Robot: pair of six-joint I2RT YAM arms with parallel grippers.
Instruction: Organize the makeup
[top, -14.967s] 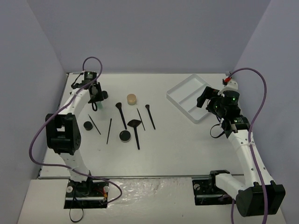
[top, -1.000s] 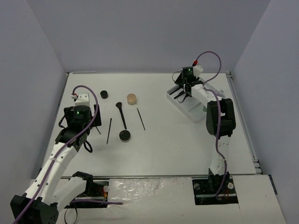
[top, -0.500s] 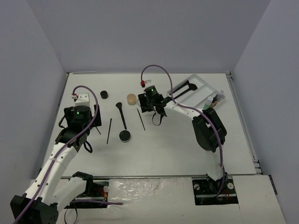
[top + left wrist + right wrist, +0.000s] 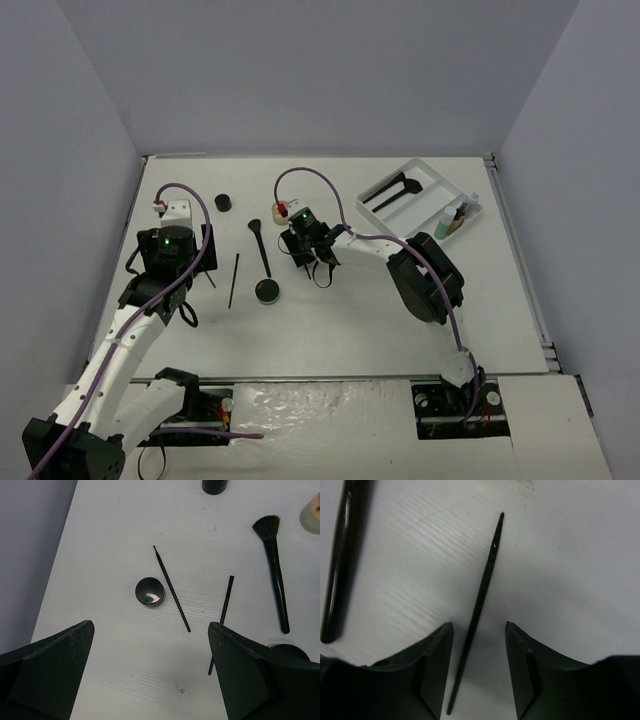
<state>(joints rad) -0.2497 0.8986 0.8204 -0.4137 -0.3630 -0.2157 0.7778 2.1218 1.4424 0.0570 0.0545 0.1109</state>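
Right wrist: thin, glossy, tapered pencil (image 4: 475, 612)

The tabletop (image 4: 115, 645) is matt white with a faint wood-like grain. The small round pot (image 4: 149, 591) has a glossy black lid that catches the light. The thin pencil (image 4: 480, 595) gleams, smooth and lacquered. The brush (image 4: 275, 575) has soft, fuzzy bristles and a shiny handle. The fingers (image 4: 432, 665) of the right gripper (image 4: 478, 626) look like dull black plastic.
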